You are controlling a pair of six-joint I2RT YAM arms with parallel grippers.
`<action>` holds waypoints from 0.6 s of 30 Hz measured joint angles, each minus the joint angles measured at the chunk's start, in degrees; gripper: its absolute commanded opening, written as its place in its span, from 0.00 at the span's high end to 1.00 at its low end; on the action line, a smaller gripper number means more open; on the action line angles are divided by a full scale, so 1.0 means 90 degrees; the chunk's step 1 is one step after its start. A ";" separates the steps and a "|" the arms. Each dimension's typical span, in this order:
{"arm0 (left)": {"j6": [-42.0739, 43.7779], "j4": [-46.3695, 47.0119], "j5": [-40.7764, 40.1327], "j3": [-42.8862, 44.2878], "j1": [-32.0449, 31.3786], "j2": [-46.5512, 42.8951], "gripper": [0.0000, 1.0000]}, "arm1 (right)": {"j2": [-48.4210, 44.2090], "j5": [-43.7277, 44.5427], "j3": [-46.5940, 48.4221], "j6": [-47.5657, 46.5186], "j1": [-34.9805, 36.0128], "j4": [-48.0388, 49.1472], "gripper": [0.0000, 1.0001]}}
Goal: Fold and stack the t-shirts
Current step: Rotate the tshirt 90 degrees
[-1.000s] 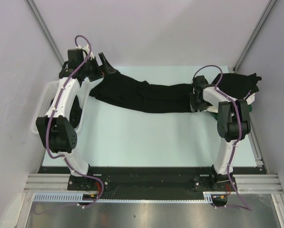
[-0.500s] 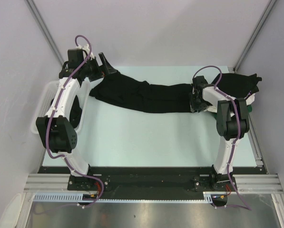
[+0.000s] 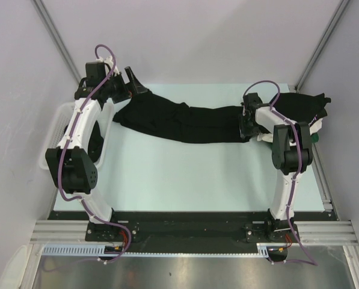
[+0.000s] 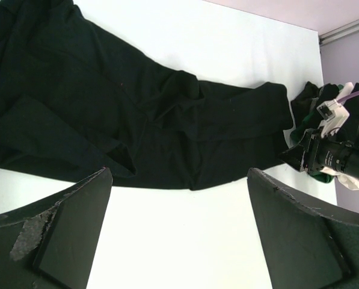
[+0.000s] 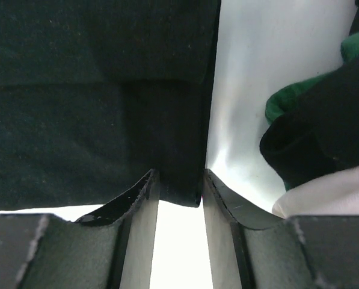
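Bare table [image 3: 185,174] near the arms; black t-shirt [image 3: 179,120] across the far half, shirt pile [image 3: 299,108] far right

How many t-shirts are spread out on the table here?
1: the black t-shirt stretched across the far side, its right corner between the fingers of the right claw. The heap at the far right holds more, count unclear.

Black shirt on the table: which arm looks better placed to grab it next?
Right, I'd say. The right gripper straddles a corner of the black shirt, with a finger on each side. The left gripper hangs wide open above the other end.
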 measured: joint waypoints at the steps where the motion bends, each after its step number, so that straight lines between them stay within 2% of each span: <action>1: 0.0002 -0.0002 0.0000 0.0000 0.0000 0.0000 0.01 | 0.0015 -0.0007 0.0019 0.0000 -0.0002 -0.0007 0.62; 8: 0.0005 -0.0002 0.0012 0.0000 0.0000 0.0000 0.00 | 0.0097 -0.0063 0.0143 0.0000 -0.0024 -0.0090 0.65; 11: 0.0002 -0.0002 0.0015 0.0000 0.0000 0.0000 0.00 | 0.0121 -0.0097 0.0175 0.0010 -0.0027 -0.0117 0.78; 12: 0.0005 -0.0002 0.0017 0.0000 0.0000 0.0002 0.00 | 0.0126 -0.0114 0.0180 0.0015 -0.0027 -0.0117 0.87; 13: 0.0002 -0.0002 0.0019 0.0000 0.0000 0.0002 0.01 | 0.0129 -0.0124 0.0187 0.0007 -0.0027 -0.0114 0.92; 15: 0.0002 0.0000 0.0032 0.0000 0.0000 0.0002 0.00 | 0.0131 -0.0151 0.0192 0.0022 -0.0032 -0.0107 1.00; 18: 0.0002 -0.0002 0.0085 0.0000 0.0000 0.0002 0.00 | 0.0131 -0.0138 0.0192 0.0051 -0.0039 -0.0114 1.00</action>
